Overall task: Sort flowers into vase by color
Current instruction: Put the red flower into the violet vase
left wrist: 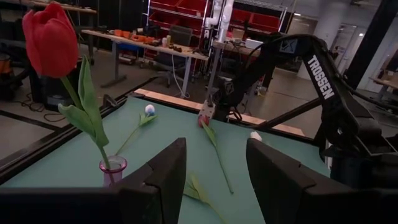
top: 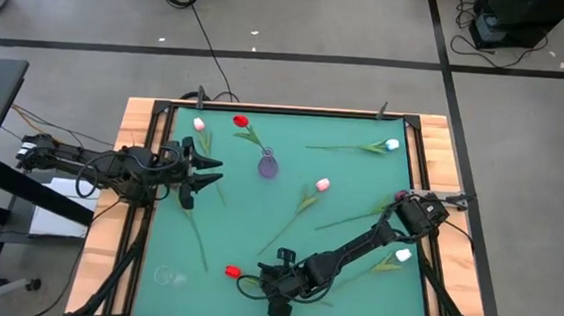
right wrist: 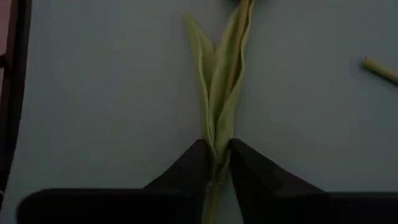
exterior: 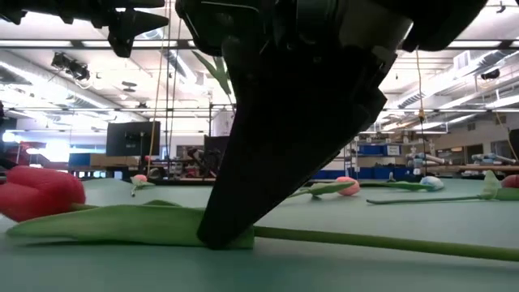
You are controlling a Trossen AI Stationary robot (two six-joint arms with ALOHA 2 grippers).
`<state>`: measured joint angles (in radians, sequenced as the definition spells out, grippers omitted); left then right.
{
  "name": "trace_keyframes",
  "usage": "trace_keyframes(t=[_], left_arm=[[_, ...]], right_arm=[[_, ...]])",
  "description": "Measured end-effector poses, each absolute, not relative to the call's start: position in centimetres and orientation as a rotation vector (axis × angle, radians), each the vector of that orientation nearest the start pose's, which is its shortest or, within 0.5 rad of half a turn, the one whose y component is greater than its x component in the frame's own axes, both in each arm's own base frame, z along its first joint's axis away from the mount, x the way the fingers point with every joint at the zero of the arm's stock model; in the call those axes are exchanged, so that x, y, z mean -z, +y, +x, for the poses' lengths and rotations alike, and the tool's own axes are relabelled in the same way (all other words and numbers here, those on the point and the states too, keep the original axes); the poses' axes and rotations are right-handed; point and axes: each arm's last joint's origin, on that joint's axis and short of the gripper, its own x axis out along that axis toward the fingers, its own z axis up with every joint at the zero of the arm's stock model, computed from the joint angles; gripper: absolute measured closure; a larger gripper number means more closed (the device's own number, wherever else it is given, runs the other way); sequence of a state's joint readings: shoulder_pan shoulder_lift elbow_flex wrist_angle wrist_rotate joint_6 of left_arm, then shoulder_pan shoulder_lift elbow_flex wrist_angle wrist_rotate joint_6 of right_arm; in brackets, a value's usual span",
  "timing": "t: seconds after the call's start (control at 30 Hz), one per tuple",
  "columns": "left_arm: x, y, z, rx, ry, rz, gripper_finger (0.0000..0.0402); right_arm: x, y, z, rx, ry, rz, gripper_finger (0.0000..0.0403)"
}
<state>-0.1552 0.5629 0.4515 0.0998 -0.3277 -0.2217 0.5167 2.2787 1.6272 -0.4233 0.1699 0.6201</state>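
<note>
Pinched between the right gripper (right wrist: 216, 163) fingers, the red tulip's (top: 233, 271) stem lies flat near the table's front edge; lift straight, slowly. Left gripper (top: 207, 172) waits, jaws spread, beside the vase (top: 267, 164).

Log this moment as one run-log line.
right gripper: shut on red tulip stem, on mat | left gripper: open, waiting | vase: one red flower
</note>
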Motion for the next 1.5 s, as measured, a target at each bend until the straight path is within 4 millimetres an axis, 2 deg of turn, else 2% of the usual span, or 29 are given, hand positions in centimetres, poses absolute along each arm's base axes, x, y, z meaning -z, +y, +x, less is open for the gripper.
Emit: trace_keyframes(t=[0.17, 0.33, 0.43, 0.57, 0.67, 0.77, 0.9, 0.97, 1.1, 1.2, 1.33, 1.5], left_arm=[[-27.6, -1.3, 14.2, -0.173, -0.008, -0.218, 0.0228], [-27.6, -1.3, 14.2, -0.173, -0.008, -0.218, 0.0228], [-27.6, -1.3, 14.2, -0.173, -0.008, -0.218, 0.0228], [-27.6, -1.3, 14.2, -0.173, -0.008, -0.219, 0.0228], [-27.6, -1.3, 14.2, -0.173, -0.008, -0.218, 0.0228], [-27.6, -1.3, 14.2, -0.173, -0.008, -0.218, 0.0228], [-27.6, -1.3, 14.2, -0.173, -0.008, -0.219, 0.0228], [-27.6, -1.3, 14.2, -0.173, -0.008, -0.219, 0.0228], [-27.6, -1.3, 14.2, -0.173, -0.008, -0.218, 0.0228], [-27.6, -1.3, 14.2, -0.173, -0.008, -0.219, 0.0228], [-27.6, -1.3, 14.2, -0.173, -0.008, -0.218, 0.0228], [-27.6, -1.3, 14.2, -0.173, -0.007, -0.218, 0.0228]], right_arm=[[-12.1, 22.6, 40.9, 0.026, 1.079, 0.251, 0.0384], [-13.9, 22.1, 40.4, 0.122, 1.04, 0.286, 0.0388], [-16.9, 21.7, 40.3, 0.204, 0.913, 0.343, 0.0395], [-21.3, 21.1, 39.7, 0.406, 0.645, 0.402, 0.0397], [-23.6, 20.5, 39.1, 0.548, 0.463, 0.358, 0.0399], [-25.7, 19.2, 38.8, 0.68, 0.317, 0.239, 0.04], [-28.2, 16.1, 39.4, 0.822, 0.232, 0.066, 0.04], [-29.9, 14.2, 40.0, 0.872, 0.183, 0.054, 0.04], [-33.0, 8.9, 41.2, 0.943, 0.112, 0.065, 0.04], [-34.1, 4.4, 42.5, 0.872, 0.111, 0.051, 0.04], [-35.7, -1.0, 43.4, 0.663, 0.046, -0.022, 0.0402], [-37.2, -5.2, 43.2, 0.52, -0.037, -0.13, 0.0402]])
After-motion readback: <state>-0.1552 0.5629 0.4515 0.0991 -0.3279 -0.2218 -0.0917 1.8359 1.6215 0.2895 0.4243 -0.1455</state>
